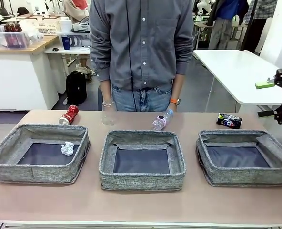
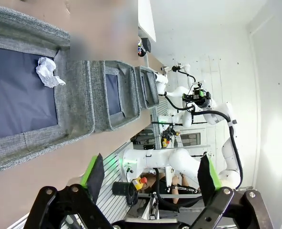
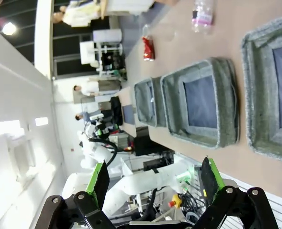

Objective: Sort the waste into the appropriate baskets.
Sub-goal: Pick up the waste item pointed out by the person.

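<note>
Front view: right gripper (image 1: 267,98) hangs spread at the right edge, with the crushed dark multicoloured can (image 1: 229,120) lower left of it. Left wrist view: left gripper (image 2: 150,171) spread, crumpled white paper ball (image 2: 48,71) upper left.

— What carries everything here?
— A tan table (image 1: 141,207). A person (image 1: 141,43) in a grey button shirt and jeans stands at the middle of its far edge, an orange watch (image 1: 175,101) on one wrist.
— And farther back?
— A black backpack (image 1: 76,87) on the floor at left, beside a wood-topped white counter (image 1: 17,71). A blue cup (image 1: 66,43) stands on a desk. A white table (image 1: 236,71) is at right.
</note>
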